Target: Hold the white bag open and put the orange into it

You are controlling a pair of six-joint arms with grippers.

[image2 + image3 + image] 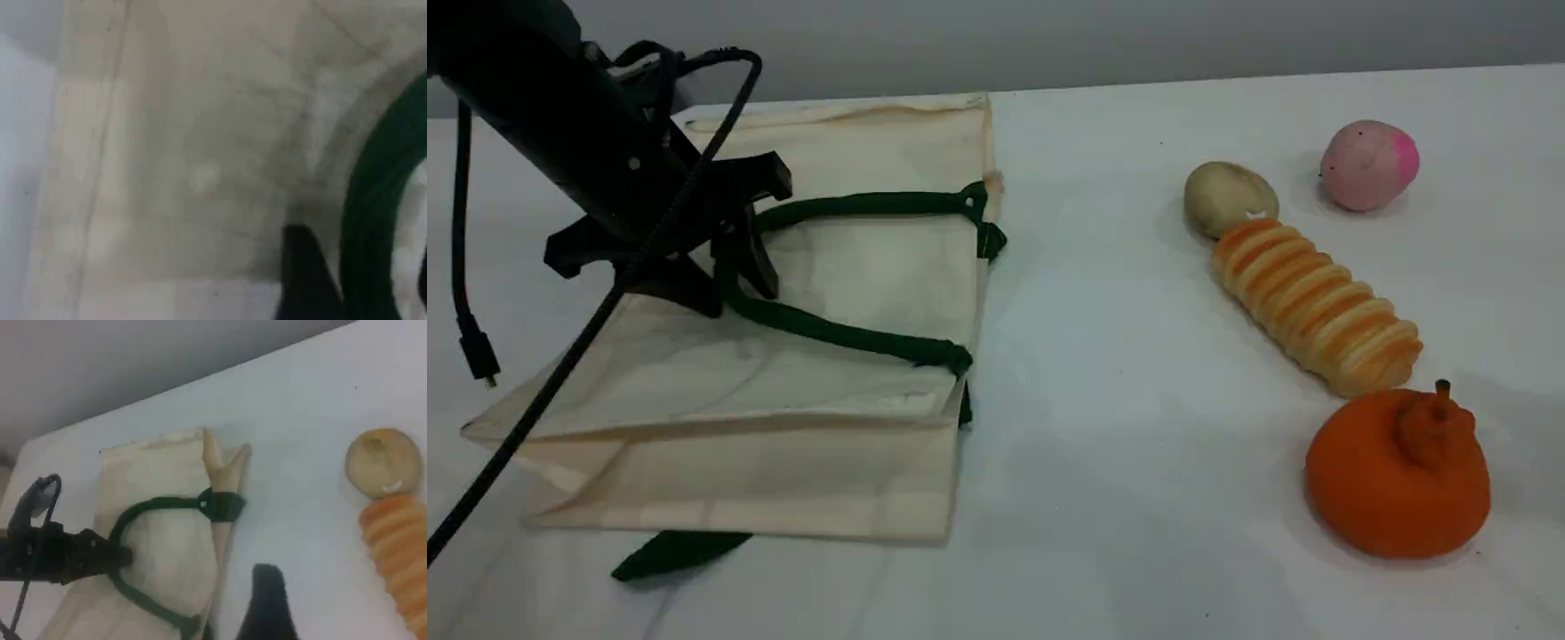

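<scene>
The white bag (871,258) lies flat on the left of the table, its mouth facing right. A dark green handle (836,336) loops back over its top side. My left gripper (725,284) reaches down onto the bag, its fingers still apart on either side of that handle. Up close, the left wrist view shows the canvas (187,167), the strap (380,220) and one dark fingertip (303,280) beside it. The orange (1396,480) sits at the front right, far from both grippers. My right gripper (267,607) hangs high over the table, holding nothing.
A ribbed golden bread roll (1316,307) lies just behind the orange, with a tan ball (1230,197) and a pink ball (1369,164) further back. A black cable (467,267) dangles from the left arm. A second green strap (676,551) pokes out under the bag's front edge.
</scene>
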